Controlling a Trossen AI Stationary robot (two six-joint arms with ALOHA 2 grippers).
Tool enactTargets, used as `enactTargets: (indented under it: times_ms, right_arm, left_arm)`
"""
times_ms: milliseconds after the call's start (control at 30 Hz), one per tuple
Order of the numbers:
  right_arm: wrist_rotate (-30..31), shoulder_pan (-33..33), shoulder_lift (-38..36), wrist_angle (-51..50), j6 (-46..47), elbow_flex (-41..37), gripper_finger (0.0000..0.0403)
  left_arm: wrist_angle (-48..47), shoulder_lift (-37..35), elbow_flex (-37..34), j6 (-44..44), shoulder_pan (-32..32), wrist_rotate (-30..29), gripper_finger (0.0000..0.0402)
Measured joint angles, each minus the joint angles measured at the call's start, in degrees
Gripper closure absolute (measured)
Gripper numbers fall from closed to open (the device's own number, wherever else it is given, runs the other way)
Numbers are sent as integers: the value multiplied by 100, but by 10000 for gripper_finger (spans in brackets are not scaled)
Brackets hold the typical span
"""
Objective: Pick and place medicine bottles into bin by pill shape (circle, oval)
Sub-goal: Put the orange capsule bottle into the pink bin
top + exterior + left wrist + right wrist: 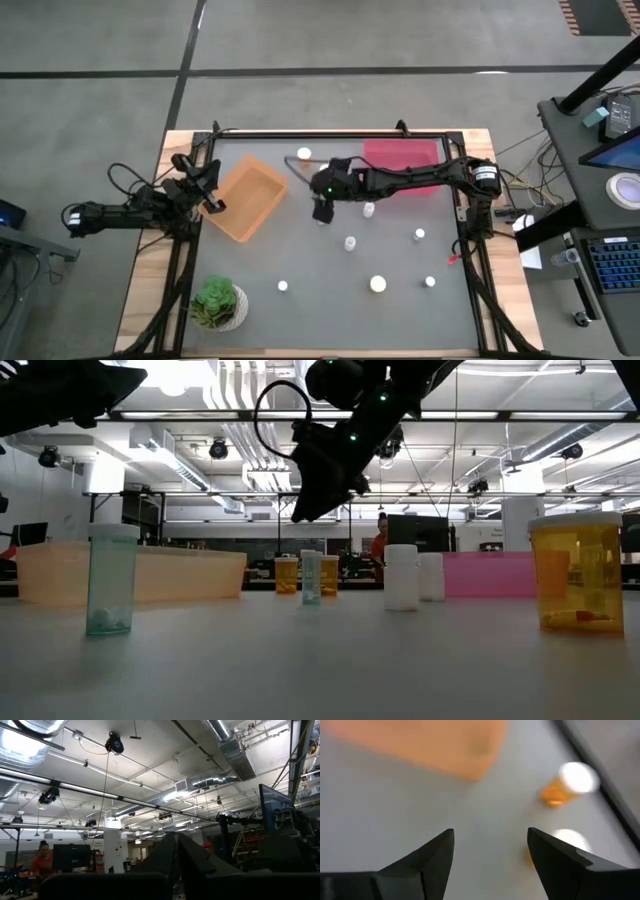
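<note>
Now our right gripper (490, 855), fingers spread wide and empty, hangs over the table; nearest orange bottle (555, 847) sits upright, probably just beyond one fingertip.

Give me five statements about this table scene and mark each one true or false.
1. The right gripper holds a bottle. False: its fingers are open with nothing between them.
2. The orange bin lies on the left arm's side of the table. True.
3. The pink bin stands next to the potted plant. False: the bin is at the far edge, the plant at the near left corner.
4. Several medicine bottles stand loose on the table. True.
5. The left gripper hovers over the middle of the table. False: it waits at the left edge beside the orange bin.
</note>
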Motion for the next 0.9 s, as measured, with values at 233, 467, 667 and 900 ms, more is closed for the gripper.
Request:
enactTargets:
  times_ms: [233,467,667,900]
  right_arm:
    - [45,-561,15,-671,1576,640,165]
    - [44,-810,75,-1571,1974,1159,166]
    - [36,-815,409,-1607,1963,1161,150]
    - [47,-928,531,-1597,2156,1159,100]
  left_arm:
    - [0,2,0,0,-1,0,398]
    - [0,2,0,138,0,0,398]
    - [0,0,0,138,-1,0,398]
    - [1,0,0,140,-1,0,398]
